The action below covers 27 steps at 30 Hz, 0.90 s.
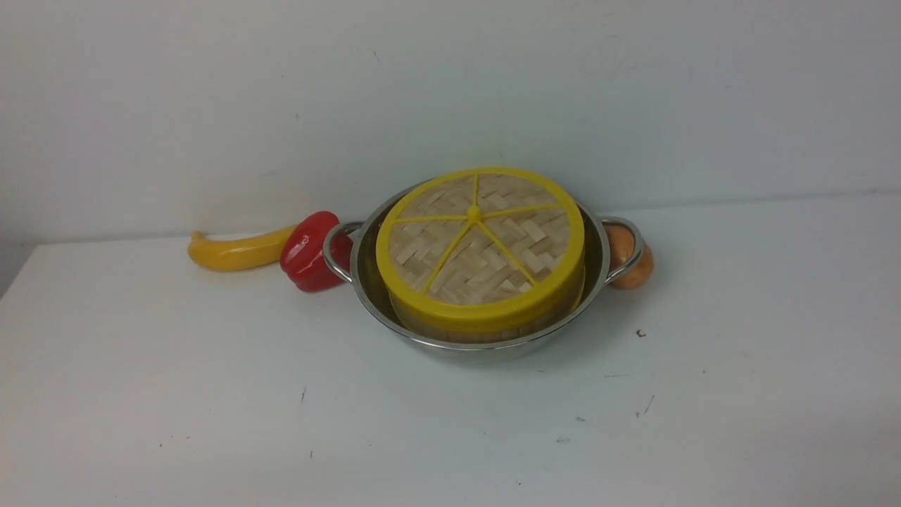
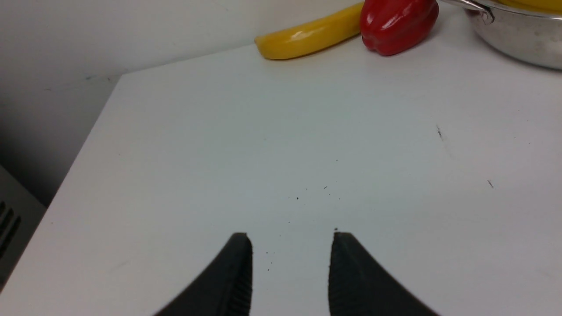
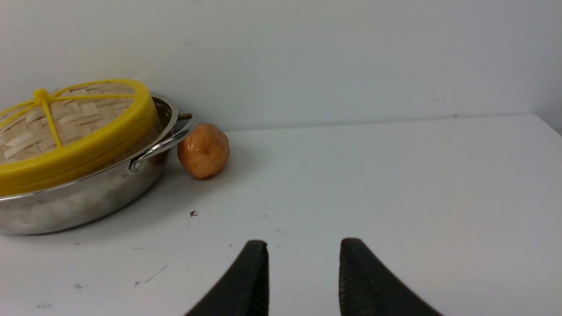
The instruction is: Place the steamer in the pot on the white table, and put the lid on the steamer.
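The woven lid [image 1: 480, 243] caps the bamboo steamer [image 1: 486, 331], which sits inside the steel pot [image 1: 366, 282] on the white tabletop [image 1: 211, 394]. Neither arm appears in the front view; only the wrist views show the left gripper [image 2: 290, 239] and right gripper [image 3: 303, 245], jaws parted and holding nothing, above bare tabletop. A red bell pepper [image 1: 310, 252] touches the pot's left handle, a yellow squash [image 1: 236, 251] beyond it; a brown potato [image 3: 203, 150] hugs the right handle. A pale wall [image 1: 450, 84] stands behind the pot.

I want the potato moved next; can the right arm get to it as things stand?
Probably yes. The right gripper is open and empty, with bare white table between it and the potato. The potato sits tight against the pot handle, so that side is cramped.
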### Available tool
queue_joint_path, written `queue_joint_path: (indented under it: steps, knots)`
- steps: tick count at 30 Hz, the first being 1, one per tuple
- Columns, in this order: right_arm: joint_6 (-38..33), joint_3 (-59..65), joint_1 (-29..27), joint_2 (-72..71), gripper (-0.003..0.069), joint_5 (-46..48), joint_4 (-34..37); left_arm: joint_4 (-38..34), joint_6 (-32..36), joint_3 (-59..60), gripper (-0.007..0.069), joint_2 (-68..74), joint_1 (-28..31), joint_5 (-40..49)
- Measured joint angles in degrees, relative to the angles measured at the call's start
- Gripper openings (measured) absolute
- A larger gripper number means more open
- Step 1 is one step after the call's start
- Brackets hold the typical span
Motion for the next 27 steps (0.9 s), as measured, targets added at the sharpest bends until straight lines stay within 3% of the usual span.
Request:
queue_joint_path:
  steps: [12,20,27]
  knots:
    - [0.00,0.00,0.00,0.00,0.0243,-0.02,0.00,-0.24,-2.20,0.00,0.0241,0.00,0.00,-0.37]
    - [0.00,0.00,0.00,0.00,0.0243,-0.02,0.00,12.08,-16.55,0.00,0.0241,0.00,0.00,-0.37]
    - [0.00,0.00,0.00,0.00,0.0243,-0.02,0.00,8.15,-15.05,3.42,0.0241,0.00,0.00,-2.88]
